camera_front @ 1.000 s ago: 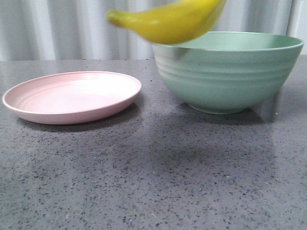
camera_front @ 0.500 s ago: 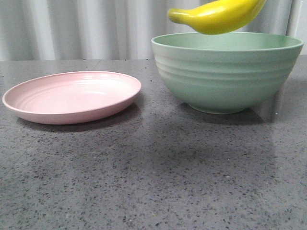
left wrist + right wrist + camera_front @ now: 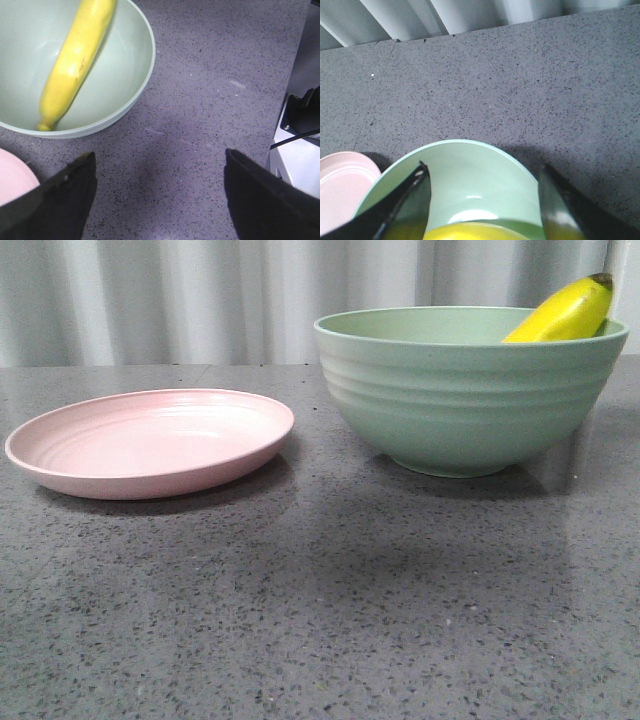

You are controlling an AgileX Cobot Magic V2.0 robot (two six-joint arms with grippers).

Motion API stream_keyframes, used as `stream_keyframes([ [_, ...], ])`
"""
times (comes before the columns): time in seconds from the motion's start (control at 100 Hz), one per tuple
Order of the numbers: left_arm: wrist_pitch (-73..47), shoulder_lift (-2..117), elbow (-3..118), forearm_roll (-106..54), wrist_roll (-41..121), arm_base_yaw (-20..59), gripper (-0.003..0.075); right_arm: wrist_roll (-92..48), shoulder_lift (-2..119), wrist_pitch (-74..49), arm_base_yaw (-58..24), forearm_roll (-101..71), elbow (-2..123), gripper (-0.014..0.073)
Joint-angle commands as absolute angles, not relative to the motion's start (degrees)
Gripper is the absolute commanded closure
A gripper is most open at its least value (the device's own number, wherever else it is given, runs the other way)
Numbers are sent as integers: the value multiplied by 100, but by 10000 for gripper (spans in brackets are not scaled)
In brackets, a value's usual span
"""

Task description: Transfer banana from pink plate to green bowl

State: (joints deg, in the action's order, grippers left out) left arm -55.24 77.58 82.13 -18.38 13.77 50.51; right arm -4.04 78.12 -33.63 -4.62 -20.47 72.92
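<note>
So the banana [image 3: 564, 312] is lying inside the green bowl [image 3: 470, 400], one end poking up over the rim. The pink plate [image 3: 150, 440] sits just beside the bowl. Left gripper [image 3: 157, 165] is wide open holding nothing, and the right gripper [image 3: 482, 175] is spread open above the bowl.
</note>
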Motion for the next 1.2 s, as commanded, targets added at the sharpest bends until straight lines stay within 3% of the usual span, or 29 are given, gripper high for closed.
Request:
stream_keyframes([
  [0.0, -5191, 7569, 8416, -1983, 1288, 5066, 237, -460, 7615, -3148, -432, -2025, 7506, 207],
  [0.08, -5178, 7569, 8416, -1920, 1193, 5066, 258, -460, 7576, -3349, -432, -1934, 7506, 269],
  [0.13, -5168, 7569, 8416, -1815, 1095, 5066, 321, -460, 7537, -3486, -432, -1854, 7506, 344],
  [0.29, -5168, 7518, 8416, -1468, 743, 5066, 733, -460, 7306, -3850, -432, -1604, 7506, 673],
  [0.51, -5043, 7217, 8370, -1375, 692, 5066, 739, -663, 6717, -3755, -432, -1505, 7090, 670],
  [0.66, -4250, 6673, 7819, -1036, 351, 5066, 739, -727, 6060, -3220, -432, -1505, 6245, 670],
  [1.19, -668, 3750, 3411, -931, -122, 5066, 739, -732, 3193, -1082, -432, -1154, 2990, 673],
])
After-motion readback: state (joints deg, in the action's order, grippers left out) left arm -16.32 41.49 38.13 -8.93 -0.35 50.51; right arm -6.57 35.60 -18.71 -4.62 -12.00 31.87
